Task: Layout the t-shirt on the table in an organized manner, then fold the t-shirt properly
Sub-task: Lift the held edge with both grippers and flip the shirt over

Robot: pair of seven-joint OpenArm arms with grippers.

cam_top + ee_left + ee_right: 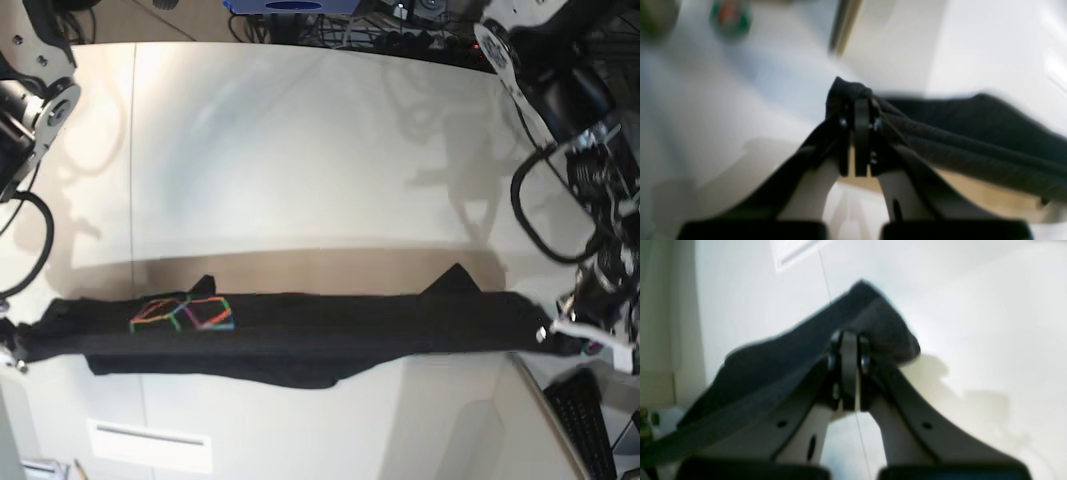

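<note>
The black t-shirt (330, 335) is pulled out into a long taut band across the near part of the off-white table (300, 150). Its rainbow line print (185, 315) faces up near the left end. My left gripper (560, 337) is at the band's right end in the base view. The left wrist view shows the left gripper (860, 100) shut on a bunched corner of the t-shirt (973, 133). My right gripper (12, 352) holds the opposite end. In its own view the right gripper (850, 340) is shut on a fold of the t-shirt (780, 356).
A small white recessed panel (150, 445) sits near the table's front left, and a thin seam line (826, 276) runs across the top. Cables and equipment (400, 20) crowd the space beyond the curved far edge. A dark keyboard (590, 420) lies at the bottom right.
</note>
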